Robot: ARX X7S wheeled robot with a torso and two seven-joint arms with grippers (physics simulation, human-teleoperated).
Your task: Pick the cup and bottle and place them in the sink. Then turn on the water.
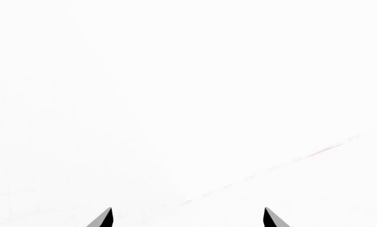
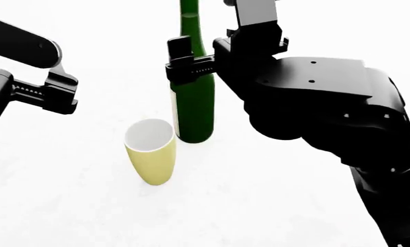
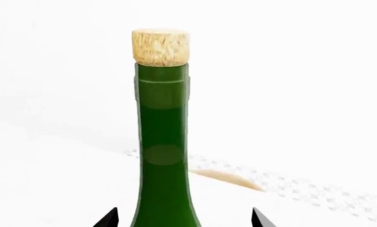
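The dark green bottle [image 2: 194, 113] stands upright on the white surface, its tan cork [image 3: 161, 46] showing in the right wrist view. My right gripper [image 2: 194, 67] straddles the bottle [image 3: 163, 142] at its shoulder. It is open, and a gap shows on each side between the glass and the fingertips [image 3: 112, 216]. The pale yellow cup [image 2: 152, 154] stands just in front and to the left of the bottle, nearly touching it. My left gripper [image 2: 69, 92] hovers open at the left, away from both, with nothing between its fingers [image 1: 106, 217]. The sink is out of view.
Everything rests on a plain white surface [image 2: 260, 206]. My bulky black right arm [image 2: 321, 108] fills the right side of the head view. A faint tan streak [image 3: 229, 178] lies on the surface behind the bottle.
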